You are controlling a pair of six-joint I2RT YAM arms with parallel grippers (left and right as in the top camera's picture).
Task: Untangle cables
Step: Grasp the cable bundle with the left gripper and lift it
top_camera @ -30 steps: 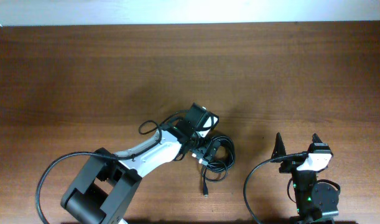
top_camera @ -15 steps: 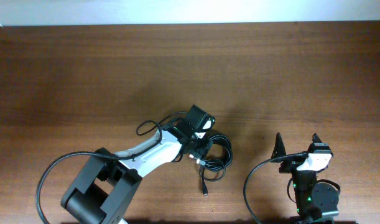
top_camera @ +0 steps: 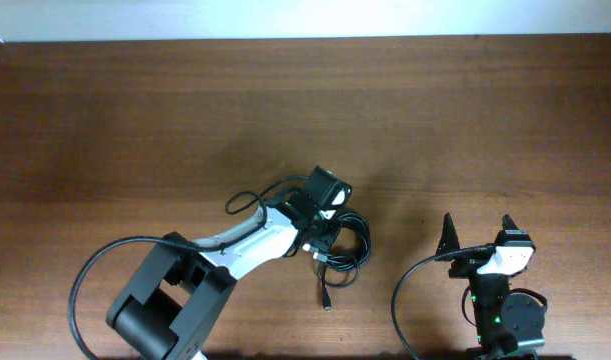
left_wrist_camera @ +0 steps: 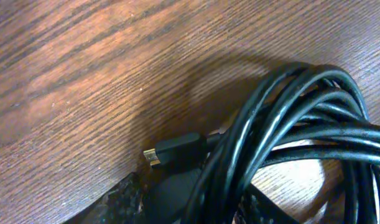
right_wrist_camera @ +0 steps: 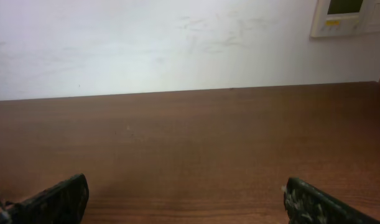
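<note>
On the table (top_camera: 135,120) the cables (top_camera: 351,246) lie coiled under my left gripper (top_camera: 322,244); I cannot tell whether it grips them. My right gripper (top_camera: 477,232) sits spread, well apart. Dragging the bundle one-handed could cinch loops around the plug (left_wrist_camera: 171,151)

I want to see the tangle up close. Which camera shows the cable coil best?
Left wrist: the cable coil fills the right part of the frame, each strand clear. Overhead shows only a tiny dark loop. Right wrist shows just table, wall and my open fingers.
</note>
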